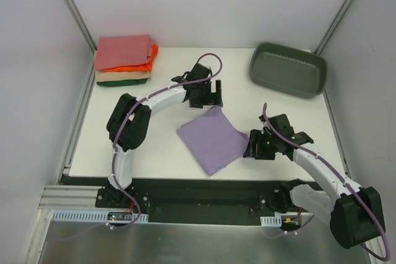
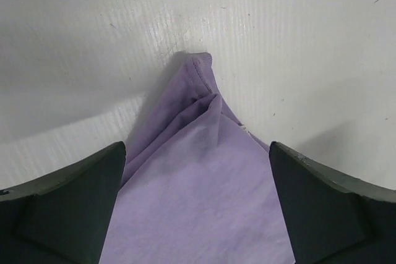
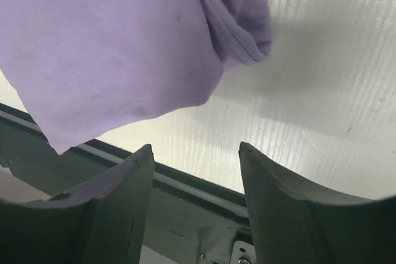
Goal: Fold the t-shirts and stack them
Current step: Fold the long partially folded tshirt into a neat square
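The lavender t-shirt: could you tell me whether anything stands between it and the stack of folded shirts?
No loose object does. Only the left arm itself crosses the table between the lavender t-shirt and the stack of folded shirts at the far left; the left gripper hangs open over the shirt's far corner.

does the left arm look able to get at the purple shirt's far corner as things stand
Probably yes. The left pincer hangs open right at that corner of the purple shirt, straddling it, and nothing lies in between.
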You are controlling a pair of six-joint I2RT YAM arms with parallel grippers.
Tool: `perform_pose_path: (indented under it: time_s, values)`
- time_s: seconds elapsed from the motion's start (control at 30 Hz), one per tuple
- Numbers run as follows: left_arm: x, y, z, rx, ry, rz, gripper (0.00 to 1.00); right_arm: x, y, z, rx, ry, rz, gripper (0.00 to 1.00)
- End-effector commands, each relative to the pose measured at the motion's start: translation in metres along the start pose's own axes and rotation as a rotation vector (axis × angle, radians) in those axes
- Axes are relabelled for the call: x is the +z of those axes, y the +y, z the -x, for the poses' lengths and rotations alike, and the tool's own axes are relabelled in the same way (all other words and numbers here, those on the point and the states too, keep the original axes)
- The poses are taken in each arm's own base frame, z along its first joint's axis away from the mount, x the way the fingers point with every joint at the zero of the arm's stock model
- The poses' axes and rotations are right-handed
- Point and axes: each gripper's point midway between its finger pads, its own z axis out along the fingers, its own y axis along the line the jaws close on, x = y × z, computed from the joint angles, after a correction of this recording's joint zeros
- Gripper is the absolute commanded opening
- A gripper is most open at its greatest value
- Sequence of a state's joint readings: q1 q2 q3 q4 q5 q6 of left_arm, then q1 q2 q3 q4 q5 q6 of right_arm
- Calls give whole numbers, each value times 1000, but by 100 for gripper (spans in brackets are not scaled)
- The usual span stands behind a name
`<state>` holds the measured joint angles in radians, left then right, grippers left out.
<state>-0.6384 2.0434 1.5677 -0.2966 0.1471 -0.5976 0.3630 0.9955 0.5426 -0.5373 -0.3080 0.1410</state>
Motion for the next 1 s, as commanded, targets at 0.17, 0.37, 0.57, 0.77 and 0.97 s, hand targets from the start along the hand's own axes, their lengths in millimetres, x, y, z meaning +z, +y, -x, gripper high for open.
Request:
perform_pose_path:
  time_s: [0.17,0.37,0.57,0.77,0.97]
  values:
    - [-90,-25,5,107,-111,-124,99,-44,54,16,-110,-95,245,96]
    - [-110,-6,-47,69,-41,-159,99,-46,103,22,-76,-102,537,96]
    - [-84,19,-84,-12,47,-128,99,-7,78,26,-30,17,362,96]
    - [-61,46,-116,-60,118,-74,99,29,43,40,-21,69,153,96]
    - [-59,73,-154,-184,170,-5,99,54,8,63,2,109,-50,96]
